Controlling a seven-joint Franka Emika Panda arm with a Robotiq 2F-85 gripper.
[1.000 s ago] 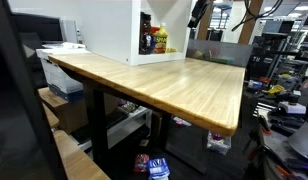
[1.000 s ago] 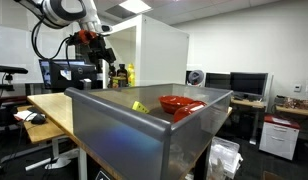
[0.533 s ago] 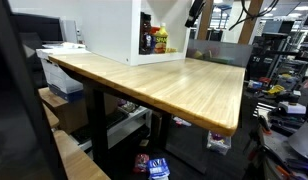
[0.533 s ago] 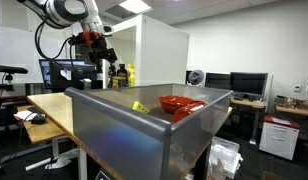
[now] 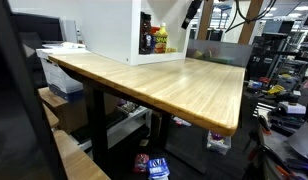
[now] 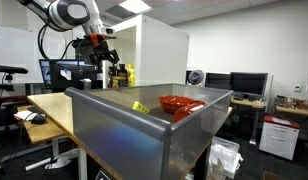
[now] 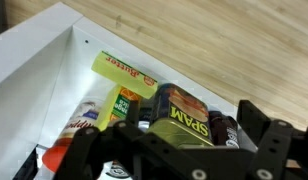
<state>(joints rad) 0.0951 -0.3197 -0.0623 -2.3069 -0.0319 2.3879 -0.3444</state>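
— Where is the claw (image 6: 97,41) from where you stand?

— Up at the far end of the wooden table (image 5: 184,85), hanging over the open side of the white cabinet (image 5: 109,30). In both exterior views it is high and touches nothing.

— Open or closed?

— Wide. In the wrist view its two fingers (image 7: 89,150) stand well apart with nothing between them.

— And what is underneath?

— The Spam tin (image 7: 184,118), almost centred between those fingers. It stands inside the cabinet among other groceries. A yellow butter box (image 7: 124,72) is just to its left, and a dark bottle (image 7: 224,128) is close on its right.

— Tight quarters, then.

— I'd say so. If the tin is to be gripped, I'd keep the opening wide and come in straight along the line it has now. One finger should pass into the gap by the butter box and the other into the gap by the bottle. Go slowly, and close only once the pads are level with the tin's flat sides, not its rim.

— What are the risks?

— One is clipping the cabinet wall on the way in. The other is nudging the bottle over, since a drift to the right would likely tip it.

— What about the grey bin (image 6: 124,135) near us?

— It's well apart from all that, with a red bowl (image 6: 180,103) inside.
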